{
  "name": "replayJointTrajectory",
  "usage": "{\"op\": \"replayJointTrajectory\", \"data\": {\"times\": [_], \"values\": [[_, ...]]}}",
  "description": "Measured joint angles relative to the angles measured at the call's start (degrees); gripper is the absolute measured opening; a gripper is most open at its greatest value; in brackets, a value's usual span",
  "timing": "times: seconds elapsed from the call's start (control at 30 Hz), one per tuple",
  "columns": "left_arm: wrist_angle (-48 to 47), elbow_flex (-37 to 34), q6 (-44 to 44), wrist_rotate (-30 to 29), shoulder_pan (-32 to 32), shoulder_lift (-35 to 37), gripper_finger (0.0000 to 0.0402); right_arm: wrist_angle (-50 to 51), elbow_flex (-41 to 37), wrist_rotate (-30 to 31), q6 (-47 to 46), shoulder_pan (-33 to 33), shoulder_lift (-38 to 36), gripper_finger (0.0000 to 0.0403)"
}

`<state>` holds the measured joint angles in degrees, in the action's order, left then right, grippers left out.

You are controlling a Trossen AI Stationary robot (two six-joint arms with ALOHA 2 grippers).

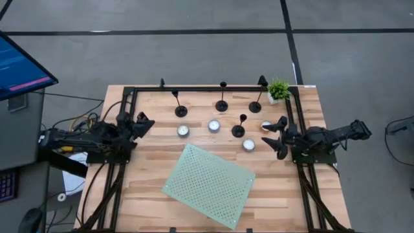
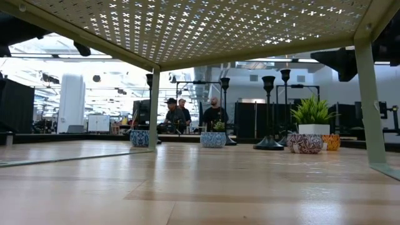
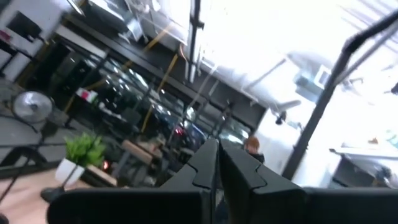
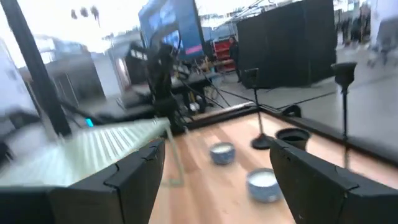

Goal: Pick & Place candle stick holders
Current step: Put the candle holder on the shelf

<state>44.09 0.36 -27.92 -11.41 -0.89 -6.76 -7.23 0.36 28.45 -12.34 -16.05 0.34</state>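
Judging from where things stood, we saw the main risk as a topple: the candle stick holders (image 1: pixel 239 127) were tall and thin on small round bases, and a finger brushing a stem instead of straddling it could have knocked one over, perhaps into the tealight candles (image 1: pixel 214 125) set just beside them. We counted four holders, all upright, toward the far side of the table (image 1: pixel 149 194): three in a row near the far rail, the fourth nearer, between the candles. Each was black, with a flat disc foot, a slim stem and a small cup on top. Our right gripper (image 1: pixel 279 137) hovered at the right edge with its fingers spread, holding nothing, close to the nearest holder and a candle. Our left gripper (image 1: pixel 145 122) waited at the left edge, fingers pressed together and empty. A perforated green shelf (image 1: pixel 208 185) stood near the front.
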Motion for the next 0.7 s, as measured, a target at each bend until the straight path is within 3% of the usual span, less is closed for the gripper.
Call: {"op": "replayJointTrajectory", "data": {"times": [0.2,0.57,0.7], "values": [[2.7,0.0,0.0,-3.2,0.0,-3.0,0.0005,-8.2,0.0,0.0,-10.9,0.0,0.0,0.0282],[7.0,0.0,0.0,-3.6,0.0,-4.7,0.0008,-25.7,0.0,0.1,-11.3,0.1,0.0,0.0282],[8.1,0.0,0.2,-3.6,0.0,-4.7,0.0005,-26.2,0.1,6.4,-11.1,0.8,0.0,0.0282]]}}
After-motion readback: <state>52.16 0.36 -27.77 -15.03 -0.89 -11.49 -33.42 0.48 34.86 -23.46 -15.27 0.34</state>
